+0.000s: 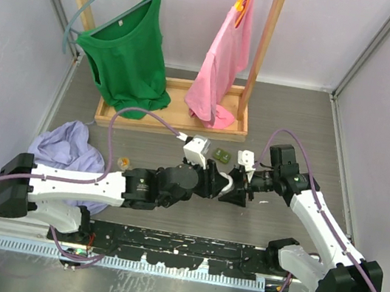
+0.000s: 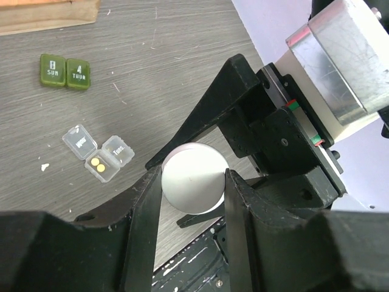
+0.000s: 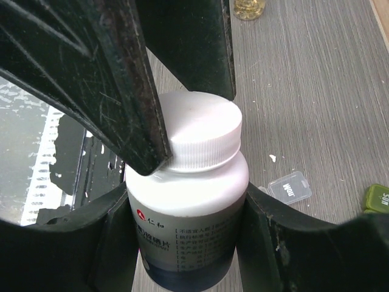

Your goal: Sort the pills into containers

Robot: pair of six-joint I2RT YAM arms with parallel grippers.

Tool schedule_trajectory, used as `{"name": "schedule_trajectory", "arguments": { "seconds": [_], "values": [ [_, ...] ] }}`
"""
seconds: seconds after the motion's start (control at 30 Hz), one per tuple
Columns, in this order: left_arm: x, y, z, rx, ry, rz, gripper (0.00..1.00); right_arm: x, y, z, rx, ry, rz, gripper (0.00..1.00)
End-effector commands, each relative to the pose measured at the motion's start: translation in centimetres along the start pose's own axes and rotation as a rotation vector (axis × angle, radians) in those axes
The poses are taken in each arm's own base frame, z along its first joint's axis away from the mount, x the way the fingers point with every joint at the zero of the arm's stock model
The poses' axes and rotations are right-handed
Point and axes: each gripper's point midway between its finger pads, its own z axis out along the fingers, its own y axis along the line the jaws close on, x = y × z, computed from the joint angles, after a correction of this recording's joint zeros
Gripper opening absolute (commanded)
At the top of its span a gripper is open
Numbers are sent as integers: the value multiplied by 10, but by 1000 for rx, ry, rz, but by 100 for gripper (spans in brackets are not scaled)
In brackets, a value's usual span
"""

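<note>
White bottle [image 3: 188,201]: body clenched in the right gripper [image 3: 188,234] — that hold must be firm against the turn.
Cap [image 3: 200,131]: pinched by the left gripper [image 2: 194,176]; twist squarely about the bottle, no tilting.
Arms: both reach inward, wrists nose to nose at the bottle.
Clear box [image 2: 97,151]: on the table [image 2: 182,61] beside the bottle, two yellow pills [image 2: 98,163] inside — green box [image 2: 65,70] just past it.

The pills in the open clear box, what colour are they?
Yellow. The two pills in the clear pill box show best in the left wrist view.
</note>
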Motion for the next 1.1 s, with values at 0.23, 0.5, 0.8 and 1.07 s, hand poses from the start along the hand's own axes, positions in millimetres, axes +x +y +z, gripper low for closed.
{"name": "schedule_trajectory", "arguments": {
  "seconds": [0.23,0.5,0.8,1.07],
  "values": [
    [1,-39,-24,572,-65,164,11,-26,-1,-3,-11,-60,-67,15],
    [29,-32,-23,859,-22,438,8,-27,1,-3,-19,-64,-70,15],
    [18,-17,-18,794,-148,440,24,-27,1,-3,-18,-63,-73,15],
    [4,-14,-20,720,-149,323,66,-26,0,-3,-15,-59,-75,15]
  ]
}}
